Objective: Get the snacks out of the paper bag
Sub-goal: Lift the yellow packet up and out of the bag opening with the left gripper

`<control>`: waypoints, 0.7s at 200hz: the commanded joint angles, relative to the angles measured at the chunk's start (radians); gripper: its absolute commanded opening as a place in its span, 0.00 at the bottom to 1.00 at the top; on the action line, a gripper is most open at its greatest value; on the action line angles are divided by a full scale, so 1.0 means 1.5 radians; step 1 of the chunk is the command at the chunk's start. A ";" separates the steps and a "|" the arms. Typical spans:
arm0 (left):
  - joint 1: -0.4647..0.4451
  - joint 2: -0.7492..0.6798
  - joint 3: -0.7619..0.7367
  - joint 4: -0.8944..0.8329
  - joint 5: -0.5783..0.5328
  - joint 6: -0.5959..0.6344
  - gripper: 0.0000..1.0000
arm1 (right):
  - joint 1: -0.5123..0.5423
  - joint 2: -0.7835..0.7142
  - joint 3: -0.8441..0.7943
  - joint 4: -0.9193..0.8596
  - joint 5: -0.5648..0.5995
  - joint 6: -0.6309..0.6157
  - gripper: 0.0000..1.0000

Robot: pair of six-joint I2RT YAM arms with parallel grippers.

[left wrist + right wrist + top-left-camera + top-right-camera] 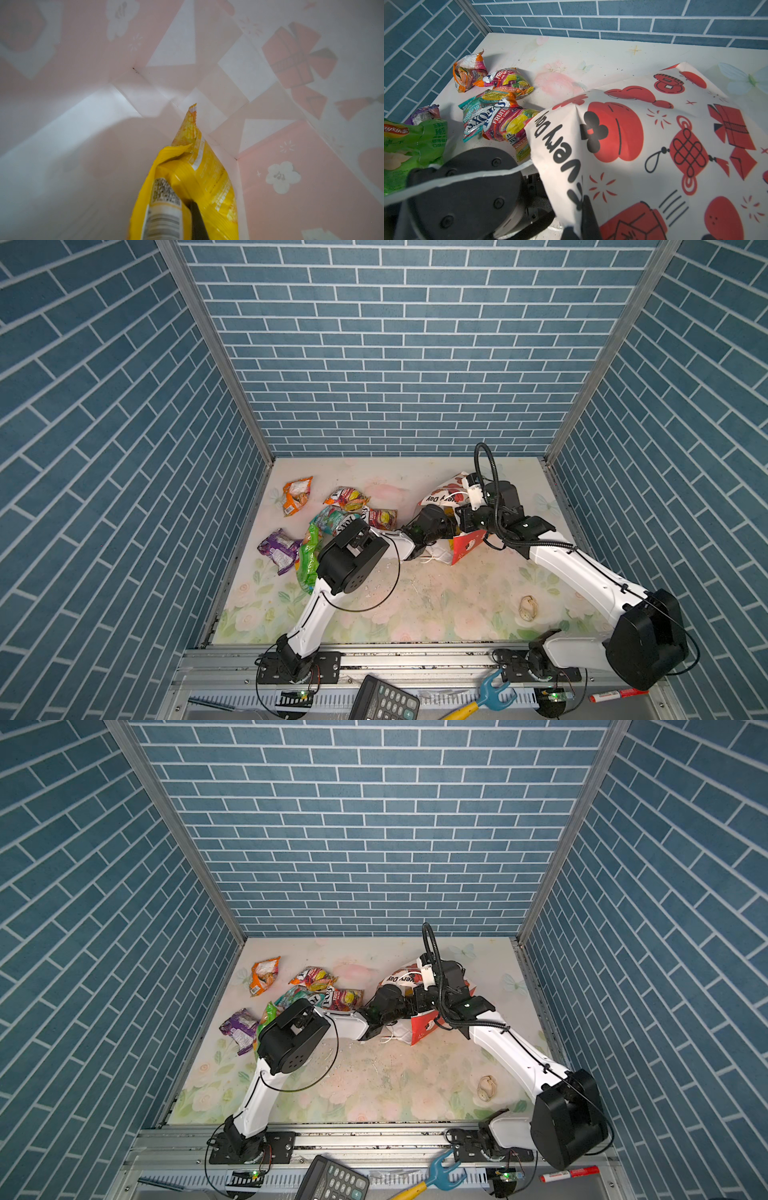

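The paper bag (440, 494) lies on its side at the table's back right, its mouth facing left. My left gripper (187, 204) is deep inside the bag (83, 124), shut on a yellow snack packet (187, 176); both top views hide these jaws. My right gripper (581, 209) is shut on the upper wall of the bag (654, 135) near its mouth. Several snacks lie loose on the table to the left: orange (296, 495), multicolour FOX'S (347, 497), teal (332, 518), purple (278, 547) and green (307, 560).
A pale looped band lies on the table front right. On the front ledge are a calculator (384, 699), a blue and yellow tool (490, 695) and a red marker (615, 695). Blue brick walls close in three sides.
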 commanded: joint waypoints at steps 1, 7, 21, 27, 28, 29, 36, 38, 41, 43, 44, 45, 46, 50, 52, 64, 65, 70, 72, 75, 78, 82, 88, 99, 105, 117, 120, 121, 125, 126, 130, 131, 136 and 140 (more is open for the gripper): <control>0.015 -0.026 -0.018 0.016 0.004 0.006 0.00 | -0.001 0.010 0.004 -0.042 0.017 -0.008 0.00; 0.017 -0.028 -0.021 0.018 0.007 0.004 0.00 | -0.001 0.011 0.005 -0.043 0.017 -0.007 0.00; 0.022 -0.032 -0.031 0.029 0.008 -0.003 0.00 | -0.001 0.014 0.009 -0.045 0.017 -0.004 0.00; 0.024 -0.034 -0.033 0.033 0.010 -0.005 0.00 | 0.000 0.015 0.011 -0.046 0.017 -0.001 0.00; 0.024 -0.034 -0.033 0.034 0.010 -0.006 0.00 | 0.000 0.015 0.012 -0.046 0.017 -0.001 0.00; 0.025 -0.034 -0.034 0.034 0.011 -0.006 0.00 | 0.000 0.015 0.012 -0.046 0.017 0.000 0.00; 0.027 -0.035 -0.036 0.037 0.013 -0.008 0.00 | 0.000 0.016 0.014 -0.049 0.016 0.002 0.00; 0.028 -0.036 -0.037 0.037 0.014 -0.009 0.00 | 0.000 0.016 0.015 -0.049 0.016 0.002 0.00; 0.028 -0.036 -0.038 0.038 0.015 -0.009 0.00 | 0.000 0.016 0.016 -0.048 0.015 0.004 0.00; 0.029 -0.037 -0.037 0.038 0.016 -0.010 0.00 | 0.000 0.015 0.016 -0.049 0.014 0.004 0.00; 0.029 -0.037 -0.038 0.039 0.016 -0.011 0.00 | 0.000 0.016 0.017 -0.049 0.014 0.004 0.00; 0.029 -0.037 -0.038 0.039 0.016 -0.011 0.00 | 0.000 0.016 0.016 -0.050 0.014 0.004 0.00; 0.030 -0.037 -0.038 0.039 0.017 -0.012 0.00 | 0.000 0.016 0.016 -0.050 0.015 0.004 0.00; 0.031 -0.037 -0.037 0.039 0.020 -0.013 0.00 | 0.000 0.016 0.016 -0.050 0.015 0.005 0.00; 0.031 -0.037 -0.037 0.039 0.021 -0.014 0.00 | 0.000 0.016 0.016 -0.050 0.016 0.005 0.00; 0.033 -0.037 -0.037 0.040 0.024 -0.017 0.00 | 0.000 0.015 0.017 -0.049 0.017 0.006 0.00; 0.033 -0.037 -0.037 0.040 0.024 -0.017 0.00 | 0.000 0.015 0.017 -0.049 0.017 0.006 0.00; 0.033 -0.037 -0.037 0.040 0.025 -0.016 0.00 | -0.001 0.015 0.018 -0.049 0.032 0.006 0.00; 0.033 -0.036 -0.037 0.040 0.025 -0.017 0.00 | -0.001 0.015 0.017 -0.049 0.035 0.006 0.00; 0.033 -0.036 -0.037 0.039 0.025 -0.017 0.00 | 0.000 0.014 0.017 -0.048 0.039 0.006 0.00; 0.033 -0.036 -0.036 0.039 0.025 -0.017 0.00 | 0.000 0.014 0.016 -0.047 0.043 0.007 0.00; 0.033 -0.036 -0.037 0.039 0.025 -0.017 0.00 | 0.000 0.014 0.016 -0.046 0.048 0.006 0.00; 0.033 -0.035 -0.036 0.038 0.024 -0.017 0.00 | 0.000 0.015 0.015 -0.046 0.057 0.006 0.00; 0.034 -0.037 -0.038 0.037 0.022 -0.017 0.00 | 0.000 0.017 0.016 -0.046 0.071 0.006 0.00; 0.034 -0.038 -0.039 0.038 0.021 -0.017 0.00 | 0.000 0.020 0.017 -0.048 0.075 0.006 0.00; 0.034 -0.041 -0.040 0.038 0.021 -0.017 0.00 | 0.000 0.024 0.021 -0.052 0.085 0.007 0.00; 0.034 -0.042 -0.042 0.038 0.022 -0.017 0.00 | -0.001 0.025 0.021 -0.053 0.087 0.007 0.00; 0.034 -0.042 -0.041 0.038 0.022 -0.017 0.00 | -0.001 0.025 0.021 -0.054 0.089 0.008 0.00; 0.034 -0.043 -0.043 0.039 0.022 -0.016 0.00 | 0.000 0.026 0.022 -0.055 0.093 0.009 0.00; 0.034 -0.043 -0.043 0.038 0.023 -0.017 0.00 | 0.000 0.026 0.022 -0.055 0.094 0.009 0.00; 0.034 -0.044 -0.043 0.038 0.023 -0.017 0.00 | 0.000 0.027 0.022 -0.055 0.099 0.010 0.00; 0.034 -0.044 -0.043 0.039 0.023 -0.017 0.00 | 0.000 0.026 0.022 -0.056 0.100 0.010 0.00; 0.034 -0.046 -0.045 0.038 0.023 -0.017 0.00 | 0.000 0.027 0.023 -0.056 0.104 0.011 0.00; 0.034 -0.047 -0.045 0.038 0.023 -0.016 0.00 | 0.000 0.026 0.022 -0.055 0.107 0.011 0.00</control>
